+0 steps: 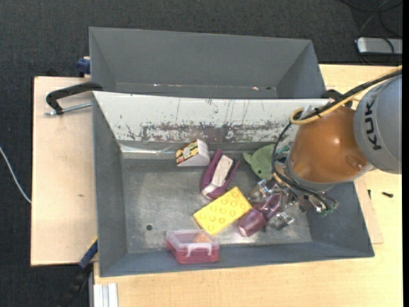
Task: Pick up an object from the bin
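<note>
**A:** What do we enter first, from the left?

**B:** Entry one: the grey metal bin [144,194], which holds everything else we list. Entry two: a pink box [192,247] with a clear lid, lying against the front wall, well apart from the arm.

**A:** And along the back?

**B:** Entry three: a small carton [192,152], white with yellow and red print, at the foot of the back wall. Entry four: a purple-and-white packet [217,173], tilted, just right of the carton.

**A:** We move to the centre.

**B:** Entry five: a yellow studded block [222,211], flat on the floor and turned at an angle, just in front of the packet. Entry six: a purple piece [251,223], rounded, resting against the block's right edge. We count it as the thing nearest the arm.

**A:** Anything behind it?

**B:** Entry seven: a green soft thing [261,160], near the back wall on the right.

**A:** And the robot?

**B:** Entry eight: the gripper [278,204], low on the right of the floor, just beside the purple piece. We cannot tell whether it is released or clenched, nor whether it grasps anything. Entry nine: the orange cover [323,149] on the wrist above it.
</note>
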Available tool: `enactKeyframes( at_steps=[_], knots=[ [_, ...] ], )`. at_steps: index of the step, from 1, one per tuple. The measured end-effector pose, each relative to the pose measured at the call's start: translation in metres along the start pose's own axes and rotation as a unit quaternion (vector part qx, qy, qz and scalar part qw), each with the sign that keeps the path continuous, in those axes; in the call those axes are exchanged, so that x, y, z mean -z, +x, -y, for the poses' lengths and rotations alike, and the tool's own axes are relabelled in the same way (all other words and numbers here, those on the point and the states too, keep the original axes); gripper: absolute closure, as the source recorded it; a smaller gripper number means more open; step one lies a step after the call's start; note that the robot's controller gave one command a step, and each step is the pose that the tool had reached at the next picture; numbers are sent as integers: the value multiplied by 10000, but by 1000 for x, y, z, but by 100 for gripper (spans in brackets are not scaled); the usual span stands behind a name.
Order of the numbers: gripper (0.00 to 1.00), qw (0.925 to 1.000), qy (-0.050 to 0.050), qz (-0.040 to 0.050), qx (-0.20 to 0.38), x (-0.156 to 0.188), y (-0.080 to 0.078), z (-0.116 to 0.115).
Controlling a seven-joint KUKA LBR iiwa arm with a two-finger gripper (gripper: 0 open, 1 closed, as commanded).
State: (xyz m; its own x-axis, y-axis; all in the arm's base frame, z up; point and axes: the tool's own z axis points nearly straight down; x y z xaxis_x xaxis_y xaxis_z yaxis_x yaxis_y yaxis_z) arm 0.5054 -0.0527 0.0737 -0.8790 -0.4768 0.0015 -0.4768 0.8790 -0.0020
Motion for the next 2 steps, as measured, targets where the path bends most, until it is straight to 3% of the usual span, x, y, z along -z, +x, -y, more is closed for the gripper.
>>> enactKeyframes(
  at_steps=[1, 2],
  knots=[
    [100, 10000, 0, 0, -1, 0, 0, 0],
    [100, 9994, 1, 38, 335, 151, -16, -10]
  ],
)
